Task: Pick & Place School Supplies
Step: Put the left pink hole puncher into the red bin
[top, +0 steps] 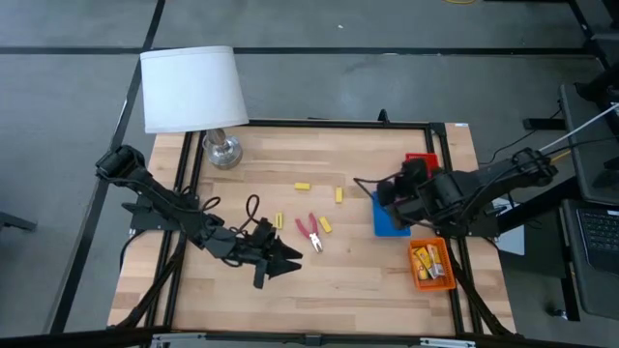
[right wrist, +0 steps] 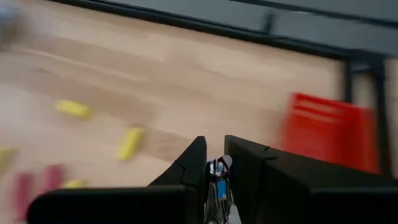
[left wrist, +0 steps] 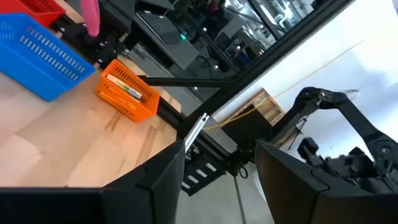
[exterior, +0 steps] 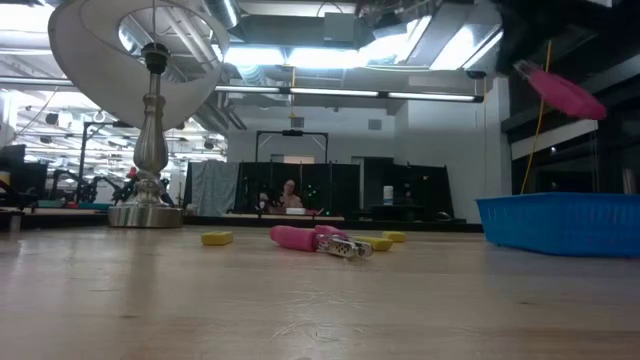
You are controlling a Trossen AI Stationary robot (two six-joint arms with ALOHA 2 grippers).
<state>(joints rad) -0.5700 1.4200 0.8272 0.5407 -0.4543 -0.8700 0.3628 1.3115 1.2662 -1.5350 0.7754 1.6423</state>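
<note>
Pliers (top: 309,232) lie mid-table among yellow pieces (top: 325,225); light, stiff, slick steel tips, so I'd grab the red handles. Right gripper (right wrist: 214,171) over blue tray (top: 387,222), clamped on a silver-tipped tool. Left gripper (top: 283,261) open, near the pliers.

You have four tiny plain yellow oblong pieces (top: 304,186) loose on the wooden worktop (top: 319,271), two small red-handled silver-tipped tools (top: 309,232), three plastic trays (top: 432,268) in red, blue and orange, and one white-shaded lamp (top: 191,87).
</note>
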